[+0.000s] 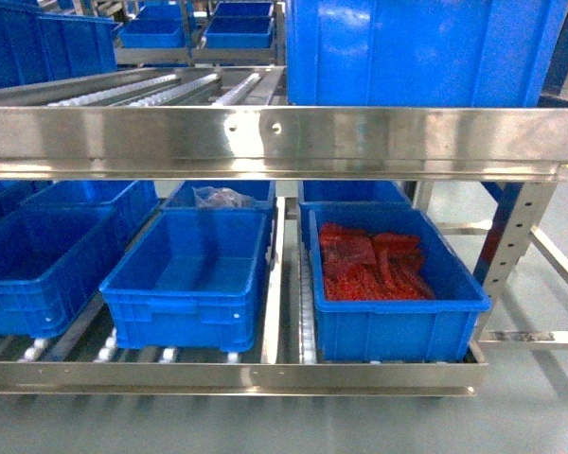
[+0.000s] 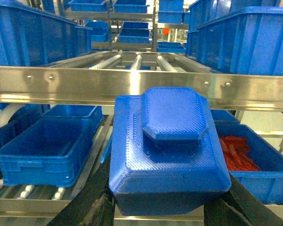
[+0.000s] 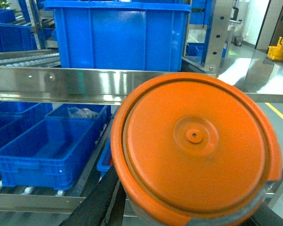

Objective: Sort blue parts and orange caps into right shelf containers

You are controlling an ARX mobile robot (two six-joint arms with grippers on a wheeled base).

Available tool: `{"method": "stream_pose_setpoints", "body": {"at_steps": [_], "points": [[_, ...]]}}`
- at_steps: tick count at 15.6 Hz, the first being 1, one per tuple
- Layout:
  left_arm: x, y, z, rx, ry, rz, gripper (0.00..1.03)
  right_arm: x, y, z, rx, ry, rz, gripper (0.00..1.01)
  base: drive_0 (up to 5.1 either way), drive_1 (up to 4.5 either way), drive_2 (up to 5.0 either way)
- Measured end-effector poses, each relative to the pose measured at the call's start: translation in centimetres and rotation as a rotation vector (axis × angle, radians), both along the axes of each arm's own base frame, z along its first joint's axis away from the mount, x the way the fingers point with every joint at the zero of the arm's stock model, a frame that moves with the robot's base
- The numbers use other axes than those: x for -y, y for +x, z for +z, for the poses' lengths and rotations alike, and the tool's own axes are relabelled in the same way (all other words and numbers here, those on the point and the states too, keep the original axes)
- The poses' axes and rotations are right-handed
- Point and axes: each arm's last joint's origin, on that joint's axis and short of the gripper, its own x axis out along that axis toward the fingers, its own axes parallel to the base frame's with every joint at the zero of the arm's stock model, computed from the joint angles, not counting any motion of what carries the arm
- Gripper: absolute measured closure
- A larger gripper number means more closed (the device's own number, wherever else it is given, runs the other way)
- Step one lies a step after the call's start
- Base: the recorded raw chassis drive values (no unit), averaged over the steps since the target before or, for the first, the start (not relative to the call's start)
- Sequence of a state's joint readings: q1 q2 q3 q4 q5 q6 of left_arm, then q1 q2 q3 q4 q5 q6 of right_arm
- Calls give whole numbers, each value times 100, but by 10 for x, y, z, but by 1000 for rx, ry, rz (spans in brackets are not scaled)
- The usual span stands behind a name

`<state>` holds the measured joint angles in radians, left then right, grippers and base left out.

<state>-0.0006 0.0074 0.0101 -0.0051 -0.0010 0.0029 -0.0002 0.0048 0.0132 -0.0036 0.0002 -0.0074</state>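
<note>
Left fingers (image 2: pixel 162 209) clamped on blue part (image 2: pixel 165 150); right fingers (image 3: pixel 179 216) clamped on orange cap (image 3: pixel 193 146).

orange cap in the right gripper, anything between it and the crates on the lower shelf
The orange cap is held facing the shelf; the steel front rail crosses above the empty blue crate, whose open top looks unobstructed below it.

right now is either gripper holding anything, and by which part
Both. The left gripper holds a blue part by its lower end; the right gripper holds an orange cap by its lower edge. The fingers are mostly hidden.
</note>
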Motion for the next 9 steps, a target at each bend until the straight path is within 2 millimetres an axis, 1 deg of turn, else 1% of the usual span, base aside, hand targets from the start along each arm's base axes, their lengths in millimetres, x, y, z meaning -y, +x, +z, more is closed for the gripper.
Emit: {"method": "stream_pose_setpoints", "body": {"at_steps": [9], "points": [[0, 0, 0, -2, 0, -1, 61, 0, 0, 0, -4, 0, 0, 59, -504, 237, 237]]}}
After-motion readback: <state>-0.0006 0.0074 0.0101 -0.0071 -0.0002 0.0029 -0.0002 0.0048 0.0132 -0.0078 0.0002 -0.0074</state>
